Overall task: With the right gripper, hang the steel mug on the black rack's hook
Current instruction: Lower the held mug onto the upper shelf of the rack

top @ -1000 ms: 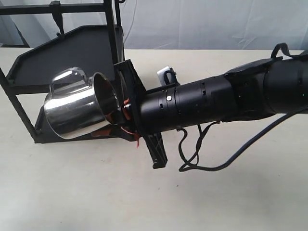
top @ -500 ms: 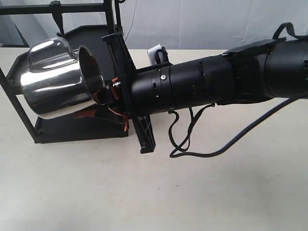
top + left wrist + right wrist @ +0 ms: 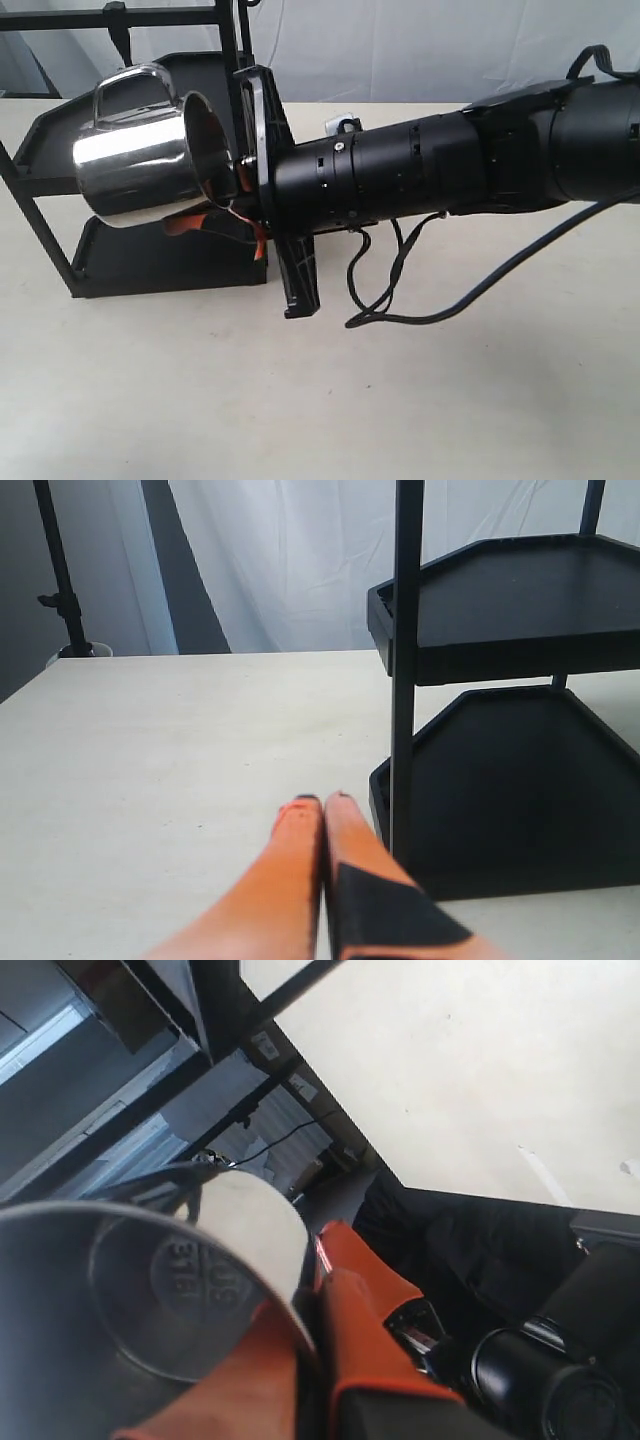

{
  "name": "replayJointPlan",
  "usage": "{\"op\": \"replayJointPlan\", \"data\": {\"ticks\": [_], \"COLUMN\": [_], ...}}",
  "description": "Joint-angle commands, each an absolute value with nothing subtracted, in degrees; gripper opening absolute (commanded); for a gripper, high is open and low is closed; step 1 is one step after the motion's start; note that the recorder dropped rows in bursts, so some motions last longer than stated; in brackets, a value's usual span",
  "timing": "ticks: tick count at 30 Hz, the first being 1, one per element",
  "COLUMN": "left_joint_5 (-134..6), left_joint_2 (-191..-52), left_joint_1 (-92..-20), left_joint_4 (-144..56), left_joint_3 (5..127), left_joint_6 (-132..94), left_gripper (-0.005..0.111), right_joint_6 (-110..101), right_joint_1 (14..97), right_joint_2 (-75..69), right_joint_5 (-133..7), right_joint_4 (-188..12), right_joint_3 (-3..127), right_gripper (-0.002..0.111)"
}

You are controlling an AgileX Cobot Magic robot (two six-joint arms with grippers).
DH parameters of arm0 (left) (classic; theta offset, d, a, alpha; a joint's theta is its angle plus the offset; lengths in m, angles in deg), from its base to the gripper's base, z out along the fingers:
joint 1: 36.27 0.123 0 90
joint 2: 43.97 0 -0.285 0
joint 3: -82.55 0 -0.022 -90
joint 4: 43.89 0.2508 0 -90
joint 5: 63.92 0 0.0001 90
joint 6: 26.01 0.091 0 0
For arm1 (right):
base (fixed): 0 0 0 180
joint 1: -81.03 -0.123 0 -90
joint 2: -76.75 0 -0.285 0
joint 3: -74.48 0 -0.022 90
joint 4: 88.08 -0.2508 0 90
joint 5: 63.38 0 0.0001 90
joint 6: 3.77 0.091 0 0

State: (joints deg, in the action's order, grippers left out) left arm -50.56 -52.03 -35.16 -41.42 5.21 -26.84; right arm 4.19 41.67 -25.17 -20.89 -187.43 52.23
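Observation:
The steel mug (image 3: pixel 135 165) hangs in the air, tipped on its side with its looped handle (image 3: pixel 135 85) on top. My right gripper (image 3: pixel 215 205) is shut on its rim. In the right wrist view one orange finger (image 3: pixel 250 1380) is inside the mug (image 3: pixel 150 1290) and the other lies outside the wall. The mug is in front of the black rack (image 3: pixel 60 130), its handle just below the hook (image 3: pixel 120 40) on the top crossbar. My left gripper (image 3: pixel 320 805) is shut and empty, low over the table beside a rack post (image 3: pixel 405 660).
A black cable (image 3: pixel 400 295) loops down under the right arm. A small metal part (image 3: pixel 345 125) shows behind that arm. A dark stand (image 3: pixel 65 600) rises at the table's far edge. Black bars (image 3: pixel 150 1110) cross beyond the mug.
My right gripper raised the mug a little up and left in front of the rack. Then it shifted a little right, handle turning more upward.

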Motion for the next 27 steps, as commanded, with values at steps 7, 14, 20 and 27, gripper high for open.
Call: {"op": "replayJointPlan", "data": {"ticks": [7, 14, 20, 27], "left_joint_5": [-50.70, -50.70, -50.70, -50.70], "left_joint_2": [-51.76, -51.76, -51.76, -51.76], "left_joint_1": [-35.23, -35.23, -35.23, -35.23], "left_joint_4": [-41.47, -41.47, -41.47, -41.47], "left_joint_3": [5.33, 5.33, 5.33, 5.33], "left_joint_6": [-26.97, -26.97, -26.97, -26.97], "left_gripper": [0.002, 0.002, 0.002, 0.002], "right_joint_6": [7.18, 8.42, 9.37, 11.92], "right_joint_1": [38.60, 39.67, 40.33, 40.56], "right_joint_2": [-32.32, -33.25, -33.74, -34.22], "right_joint_5": [-21.76, -22.03, -22.24, -22.97], "right_joint_4": [-188.03, -188.03, -188.03, -188.03], "right_joint_3": [63.47, 63.80, 63.80, 63.80], "right_gripper": [-0.001, -0.001, -0.001, -0.001]}}
